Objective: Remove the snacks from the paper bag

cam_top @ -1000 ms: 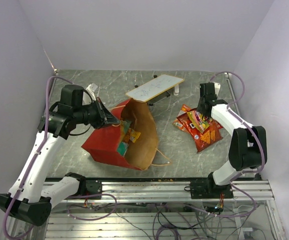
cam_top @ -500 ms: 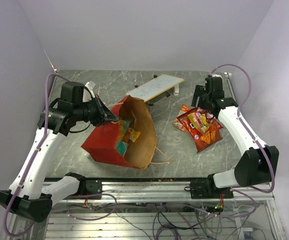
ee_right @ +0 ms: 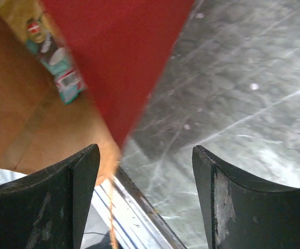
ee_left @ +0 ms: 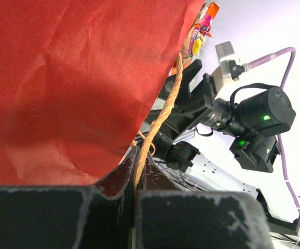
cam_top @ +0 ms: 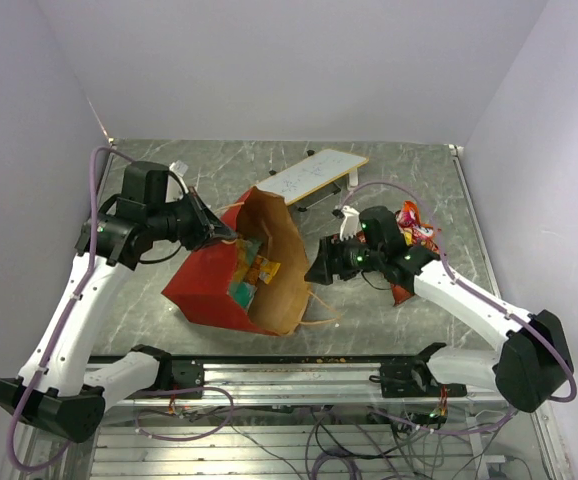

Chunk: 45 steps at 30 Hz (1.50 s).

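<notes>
where the top view looks down, the paper bag [cam_top: 204, 290] lies open mid-table, snacks [cam_top: 257, 272] inside, left gripper [cam_top: 219, 234] at its rim. left wrist: fingers [ee_left: 46, 218] clamped on its string handle [ee_left: 160, 116]. right wrist: right gripper [ee_right: 146, 155] stands apart at the bag's mouth, teal packet [ee_right: 62, 72] within.

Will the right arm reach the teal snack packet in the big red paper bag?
Probably yes: the left gripper holds the bag open, and the open right gripper faces the packet unblocked.

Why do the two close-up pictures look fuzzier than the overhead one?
Top view: even light, sharp throughout. Right wrist view: the paper bag and teal packet look soft, smeared. Left wrist view: the left gripper sits close to the lens, blurred.
</notes>
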Motion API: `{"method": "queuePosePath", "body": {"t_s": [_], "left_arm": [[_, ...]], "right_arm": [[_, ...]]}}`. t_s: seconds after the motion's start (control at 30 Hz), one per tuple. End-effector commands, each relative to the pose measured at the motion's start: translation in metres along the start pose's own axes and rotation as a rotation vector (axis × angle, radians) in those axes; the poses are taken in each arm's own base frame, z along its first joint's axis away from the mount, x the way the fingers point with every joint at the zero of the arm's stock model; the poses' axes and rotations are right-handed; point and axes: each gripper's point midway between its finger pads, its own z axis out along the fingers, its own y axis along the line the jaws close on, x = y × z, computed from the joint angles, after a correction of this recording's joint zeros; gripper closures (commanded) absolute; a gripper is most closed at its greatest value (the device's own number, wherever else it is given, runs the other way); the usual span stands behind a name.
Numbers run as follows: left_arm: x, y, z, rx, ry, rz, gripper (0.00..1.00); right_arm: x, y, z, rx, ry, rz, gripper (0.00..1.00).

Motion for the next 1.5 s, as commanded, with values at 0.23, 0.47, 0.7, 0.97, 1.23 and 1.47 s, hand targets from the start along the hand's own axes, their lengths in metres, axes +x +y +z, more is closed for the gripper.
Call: {"method": "queuePosePath", "body": {"t_s": [0.23,0.47,0.7,0.97,1.23,1.47], "left_arm": [[-0.016,-0.016,0.001,0.019,-0.036,0.026,0.93],[-0.021,-0.021,0.005,0.018,-0.023,0.046,0.93],[-0.023,-0.027,-0.001,0.019,-0.037,0.052,0.93],[-0.01,-0.018,-0.018,0.008,-0.055,0.071,0.93],[-0.019,-0.03,-0.034,0.022,-0.091,0.237,0.93],[-0.013,-0.03,-0.03,0.045,-0.039,0.305,0.93]], "right_arm": [[0.007,0.035,0.022,-0.11,-0.006,0.112,0.55],[0.036,0.09,0.028,-0.223,-0.013,0.101,0.99],[0.061,0.128,0.037,-0.219,-0.033,0.009,1.0],[0.065,0.073,0.021,0.052,-0.027,-0.147,0.69],[0.019,0.083,-0.026,0.038,-0.175,-0.527,0.48],[-0.025,0.12,-0.028,-0.031,-0.283,-0.978,0.44]]}}
